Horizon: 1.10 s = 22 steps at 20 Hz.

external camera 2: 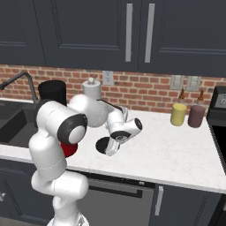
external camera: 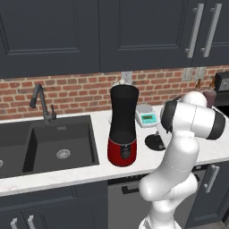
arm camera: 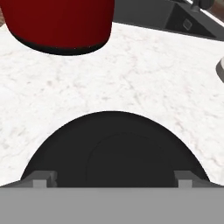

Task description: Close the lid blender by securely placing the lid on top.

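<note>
The gripper (arm camera: 112, 179) hung low over the white marbled tabletop (arm camera: 144, 74), its two small dark fingertips (arm camera: 40, 178) standing wide apart at either side of the hand view, with nothing between them but the lid below. Directly under it lay the flat round black lid (arm camera: 113, 148), resting on the tabletop and spanning more than the whole gap between the tips; whether the tips touched its rim could not be told. From the right base view the gripper (external camera 2: 111, 149) pointed down at the near edge of that lid (external camera 2: 102, 145).

Just beyond the lid stood the blender (external camera: 123, 127), a tall matte-black cylindrical jar on a rounded glossy red base, upright and near the lid but apart from it. Its top showed no cover in the left base view. A small white-and-teal kitchen scale (external camera: 146, 116) sat behind, against the brick wall, and a dark sink (external camera: 53, 145) lay farther off beyond the blender.

The step in hand looked like the pick-up: the lid was not yet gripped. The next move probably called for lowering a little, closing squarely on the lid or its centre knob, then lifting it well clear of the tall jar before carrying it across and setting it down level on the rim.
</note>
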### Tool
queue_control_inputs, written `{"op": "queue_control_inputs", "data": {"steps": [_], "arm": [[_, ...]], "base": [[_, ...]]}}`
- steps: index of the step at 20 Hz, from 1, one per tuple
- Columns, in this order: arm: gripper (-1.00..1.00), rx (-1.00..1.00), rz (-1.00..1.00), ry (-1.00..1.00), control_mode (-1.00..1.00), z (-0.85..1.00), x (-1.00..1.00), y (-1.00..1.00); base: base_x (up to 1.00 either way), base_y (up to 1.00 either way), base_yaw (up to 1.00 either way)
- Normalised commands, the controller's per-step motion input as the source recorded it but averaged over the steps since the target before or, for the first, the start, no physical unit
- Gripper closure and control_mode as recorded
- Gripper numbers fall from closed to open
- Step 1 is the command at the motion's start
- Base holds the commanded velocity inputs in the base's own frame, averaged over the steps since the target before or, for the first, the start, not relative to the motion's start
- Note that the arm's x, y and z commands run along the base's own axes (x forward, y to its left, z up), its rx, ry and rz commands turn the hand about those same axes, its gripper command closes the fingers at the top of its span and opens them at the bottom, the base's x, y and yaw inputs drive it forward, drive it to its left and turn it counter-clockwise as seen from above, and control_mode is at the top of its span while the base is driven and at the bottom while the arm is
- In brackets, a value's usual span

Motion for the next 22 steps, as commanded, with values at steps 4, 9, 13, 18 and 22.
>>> {"op": "queue_control_inputs", "data": {"steps": [4, 9, 13, 18, 22], "arm": [[1.00, -0.08, 0.04, 0.00, -1.00, -0.82, -0.24, 0.21], [1.00, -0.14, 0.03, 0.00, -1.00, -0.86, -0.20, 0.30], [1.00, -0.06, 0.02, -0.01, -1.00, -0.66, -0.28, 0.12], [1.00, 0.00, 0.00, -0.05, -1.00, -0.25, -0.29, 0.16], [1.00, 0.00, -0.01, -0.02, -1.00, 0.03, -0.16, 0.17]], "base": [[0.00, 0.00, 0.00], [0.00, 0.00, 0.00], [0.00, 0.00, 0.00], [0.00, 0.00, 0.00], [0.00, 0.00, 0.00]]}}
